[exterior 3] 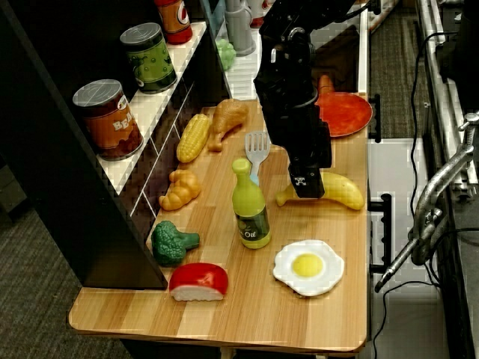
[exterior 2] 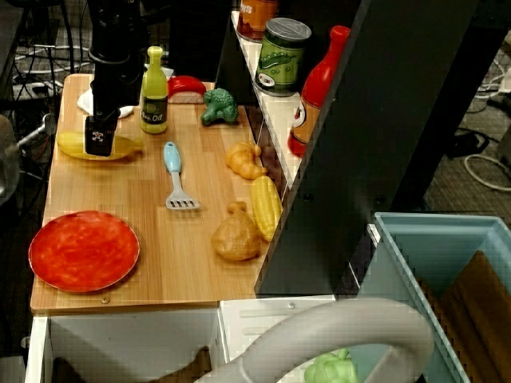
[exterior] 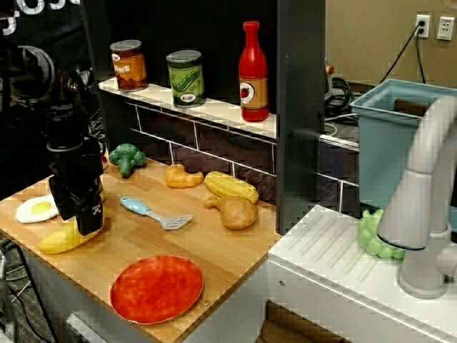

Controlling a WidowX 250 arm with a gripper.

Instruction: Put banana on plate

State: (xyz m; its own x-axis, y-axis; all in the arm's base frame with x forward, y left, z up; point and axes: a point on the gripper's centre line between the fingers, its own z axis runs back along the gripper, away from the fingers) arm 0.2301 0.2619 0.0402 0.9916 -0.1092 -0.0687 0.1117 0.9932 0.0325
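The plate (exterior: pixel 157 289) waits bare at the counter's front edge. Behind it, well apart, the banana (exterior: pixel 64 239) lies flat on the wood, its long axis roughly across the counter, one tip towards the front edge, the other towards the shelf side. The gripper (exterior: pixel 87 227) stands over its middle, apparently for a grasp; whether it pinches cannot be told.

Hand (exterior: pixel 87 223) over banana (exterior: pixel 61 240); plate (exterior: pixel 156 289) near front edge, spatula (exterior: pixel 156 213) nearer the shelf.
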